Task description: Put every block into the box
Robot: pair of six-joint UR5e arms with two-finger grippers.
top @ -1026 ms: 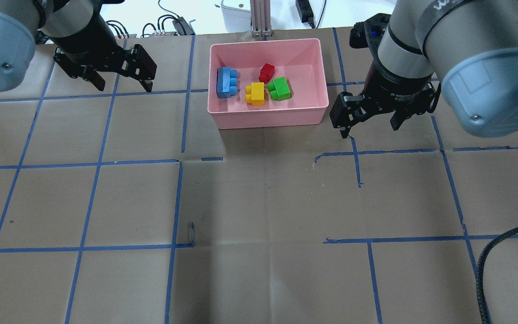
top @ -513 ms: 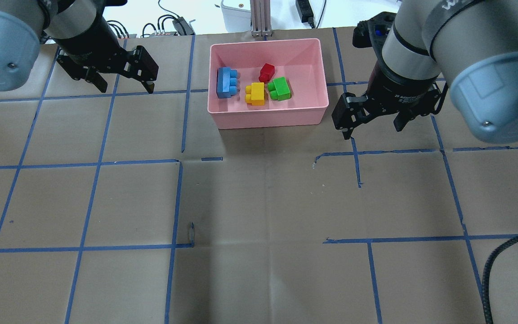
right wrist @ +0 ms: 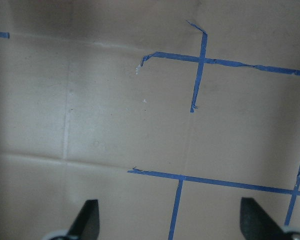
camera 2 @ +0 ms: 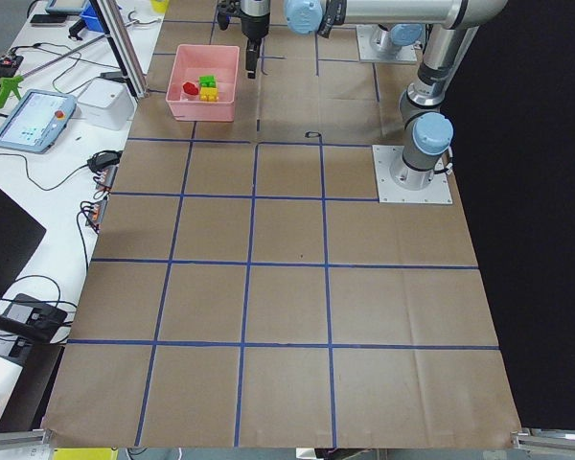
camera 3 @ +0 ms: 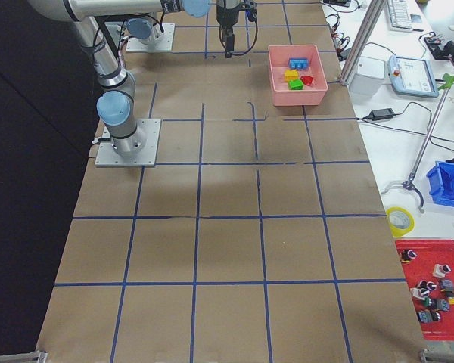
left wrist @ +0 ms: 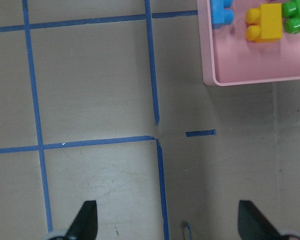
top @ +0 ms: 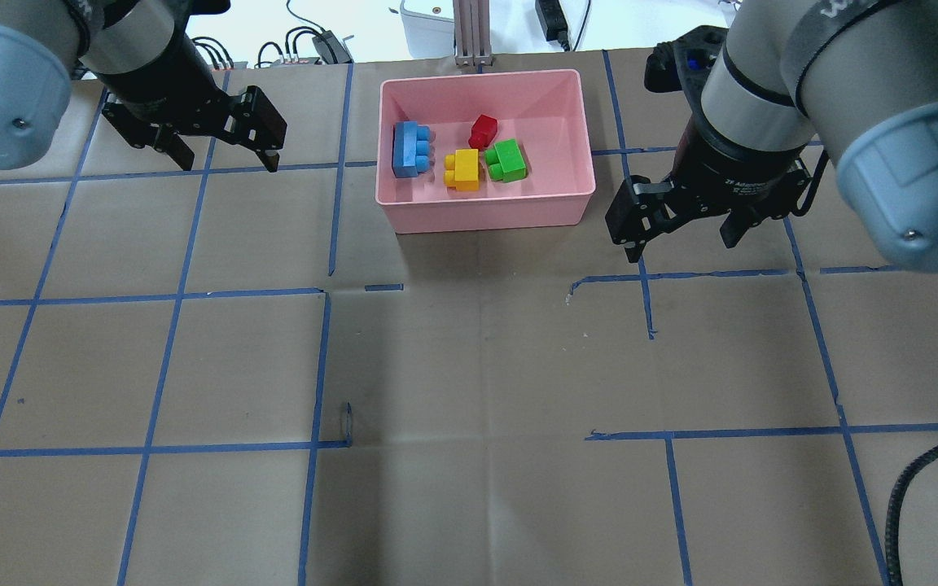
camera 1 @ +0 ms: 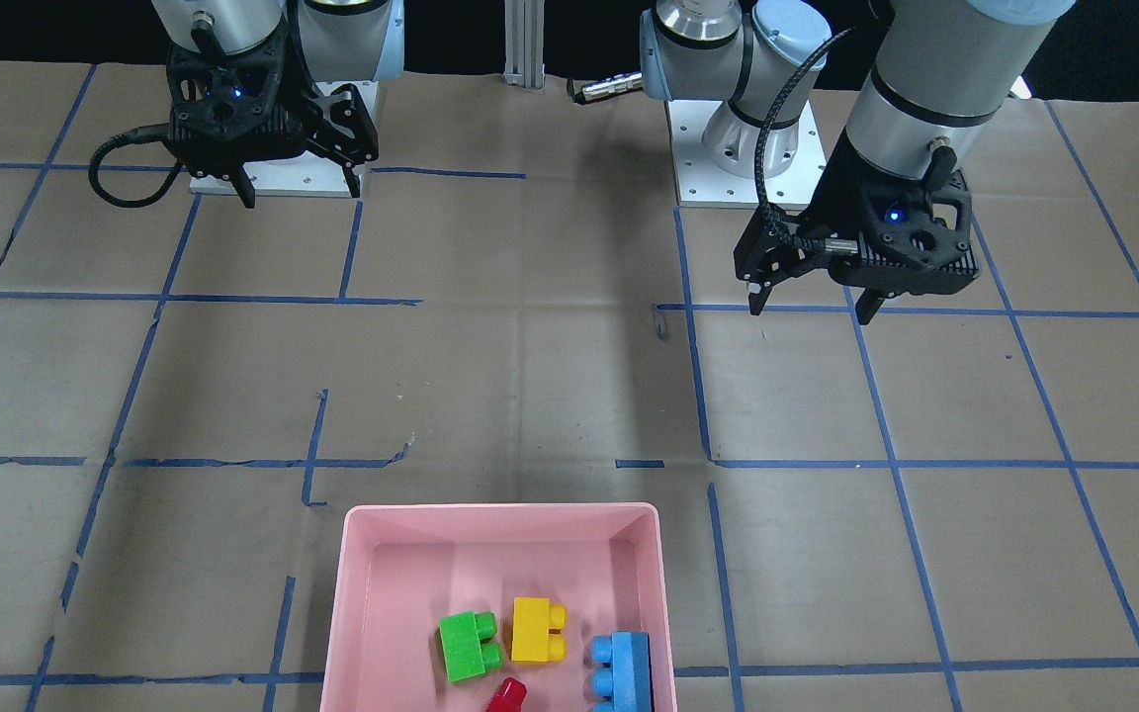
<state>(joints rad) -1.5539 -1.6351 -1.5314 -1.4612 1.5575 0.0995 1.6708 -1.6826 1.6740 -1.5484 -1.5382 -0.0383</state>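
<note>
The pink box [top: 485, 218] stands at the table's far middle. In it lie the blue three-stud brick [top: 410, 150], the red brick [top: 483, 130], the yellow brick [top: 463, 169] and the green brick [top: 507, 159]. My left gripper [top: 227, 161] is open and empty, raised to the left of the box. My right gripper [top: 681, 244] is open and empty, raised just right of the box's near corner. The left wrist view shows the box's corner [left wrist: 250, 75] with the blue [left wrist: 221, 11], yellow [left wrist: 265, 22] and green [left wrist: 297, 12] bricks. The right wrist view shows only taped paper.
Brown paper with a blue tape grid covers the table. A black cable [top: 917, 472] loops in at the near right. An aluminium post [top: 469, 32] and cables stand behind the box. The arm base plates [camera 1: 738, 168] sit at the robot's side.
My right gripper has drifted a little right and toward the robot, away from the box. My left gripper has barely moved. Both stay open; the bricks have not moved.
</note>
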